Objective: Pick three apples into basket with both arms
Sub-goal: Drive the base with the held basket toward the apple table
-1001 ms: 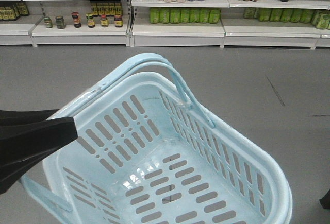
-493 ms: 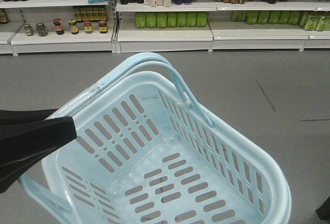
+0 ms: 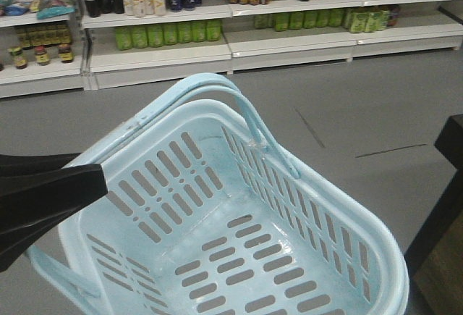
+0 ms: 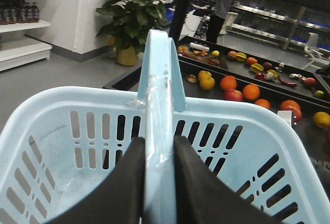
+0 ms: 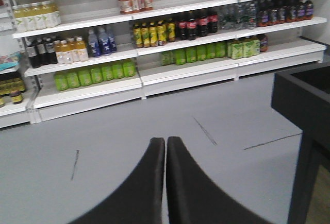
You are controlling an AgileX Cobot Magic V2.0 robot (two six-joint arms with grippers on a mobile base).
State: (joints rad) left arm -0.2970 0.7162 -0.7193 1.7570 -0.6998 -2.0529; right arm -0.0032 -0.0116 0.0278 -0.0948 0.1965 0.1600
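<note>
**Firmly gripped basket beside the fruit stand**

Left gripper [image 4: 159, 140] has its fingers clamped tight on the loop handle [image 4: 157, 80] of the pale blue basket [image 3: 210, 221]; right gripper [image 5: 165, 140] has its fingers pressed together, holding nothing; a red apple [image 4: 233, 95] lies among oranges [image 4: 251, 91] on the dark stand [image 4: 206, 64] beyond the basket; labels on the shelf bottles [image 5: 191, 26] are too small to read.

Basket [image 3: 377, 257] open above (handle [image 3: 253, 123] arches over rim).
</note>
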